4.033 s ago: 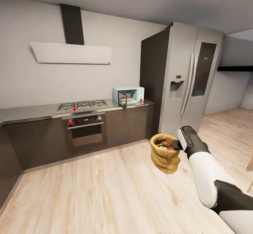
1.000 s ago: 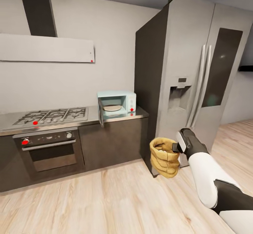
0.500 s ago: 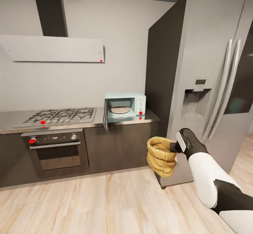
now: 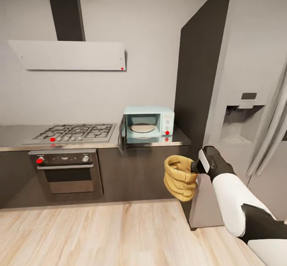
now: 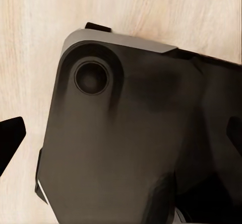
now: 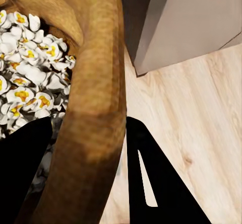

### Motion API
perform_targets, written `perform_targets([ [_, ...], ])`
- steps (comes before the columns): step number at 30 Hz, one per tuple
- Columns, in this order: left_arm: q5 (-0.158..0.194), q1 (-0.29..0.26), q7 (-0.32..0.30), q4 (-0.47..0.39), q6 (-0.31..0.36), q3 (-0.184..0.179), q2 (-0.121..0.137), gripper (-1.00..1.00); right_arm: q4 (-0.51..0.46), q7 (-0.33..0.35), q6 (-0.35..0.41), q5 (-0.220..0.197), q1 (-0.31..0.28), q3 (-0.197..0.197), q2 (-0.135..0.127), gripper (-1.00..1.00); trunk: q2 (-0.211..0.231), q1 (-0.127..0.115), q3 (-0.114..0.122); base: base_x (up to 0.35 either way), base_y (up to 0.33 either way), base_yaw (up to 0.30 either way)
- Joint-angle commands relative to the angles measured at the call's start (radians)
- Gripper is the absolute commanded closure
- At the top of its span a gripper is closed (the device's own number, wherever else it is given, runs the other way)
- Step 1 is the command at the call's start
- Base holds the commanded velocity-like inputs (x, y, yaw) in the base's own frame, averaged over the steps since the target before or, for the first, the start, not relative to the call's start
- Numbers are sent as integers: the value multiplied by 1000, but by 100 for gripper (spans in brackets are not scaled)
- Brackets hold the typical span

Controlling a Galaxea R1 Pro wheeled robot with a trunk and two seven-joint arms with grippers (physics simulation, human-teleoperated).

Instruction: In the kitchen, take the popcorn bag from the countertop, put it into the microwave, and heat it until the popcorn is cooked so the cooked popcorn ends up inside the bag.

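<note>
Right now the right gripper (image 4: 196,166) is pinching the rim of the popcorn bag (image 4: 180,177), centre-right of frame, w/ the microwave (image 4: 148,124) open mid-frame. Risks: thin rim hold slips, or bag clips the door edge going in. Left gripper's state: empty.

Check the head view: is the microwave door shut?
No. The microwave on the countertop has its door swung open to the left, showing the round plate inside.

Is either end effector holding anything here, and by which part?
The right end effector pinches the popcorn bag by its rolled rim, one finger inside. The left holds nothing.
</note>
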Motion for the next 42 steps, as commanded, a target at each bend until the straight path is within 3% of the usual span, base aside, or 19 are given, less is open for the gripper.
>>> perform_targets([
  [1,6,0,0,-1,-2,0,0,-100,-1,5,4,9,0,-3,2,100,0,1,-1,280,-230,200],
  [8,10,0,0,-1,-3,1,1,-100,-1,5,4,8,0,-3,4,100,0,1,-1,183,-150,117],
  [36,12,0,0,-1,-5,4,0,-100,-8,3,4,16,0,3,10,100,0,1,-1,2,-1,1],
  [39,12,0,0,-1,-5,4,0,-100,-14,2,4,19,0,5,31,100,0,1,-1,0,0,0],
  [42,12,0,0,-1,-5,3,0,-100,-16,0,4,23,0,5,77,100,0,1,-1,0,0,0],
])
